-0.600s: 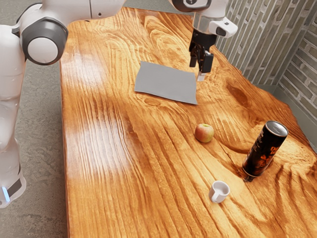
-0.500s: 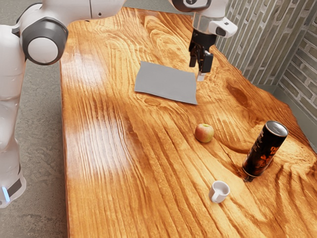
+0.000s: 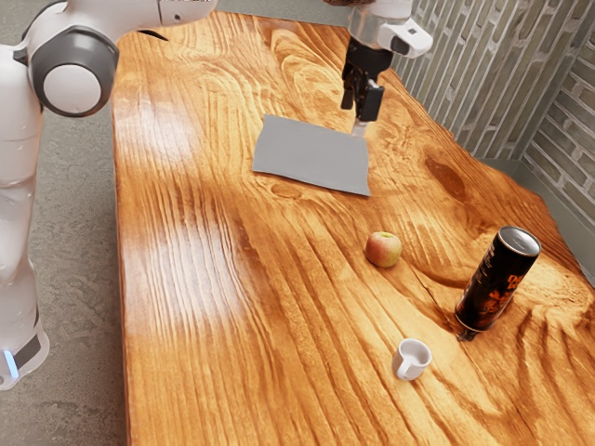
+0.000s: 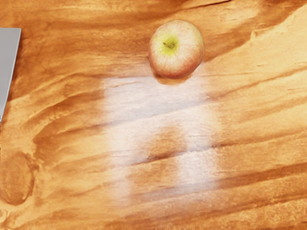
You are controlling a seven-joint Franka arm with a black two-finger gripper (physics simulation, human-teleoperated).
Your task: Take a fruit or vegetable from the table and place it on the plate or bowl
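A red-yellow apple [image 3: 383, 249] lies on the wooden table [image 3: 214, 279], right of its middle in the exterior view. A flat grey sheet [image 3: 313, 153] lies further back. My gripper [image 3: 360, 100] hangs above the sheet's far right corner, well behind the apple and high off the table. Its fingers stand apart with nothing between them. In the wrist view the apple [image 4: 175, 48] is seen from above, stem up, with an edge of the grey sheet [image 4: 7, 62] off to one side.
A tall black can [image 3: 497, 279] leans near the table's right edge in the exterior view. A small white cup [image 3: 411, 358] stands in front of the apple. A brick wall [image 3: 521, 74] runs along the right side.
My hand has moved up and toward the exterior view's left, further back along the table. The apple, can and cup have not moved.
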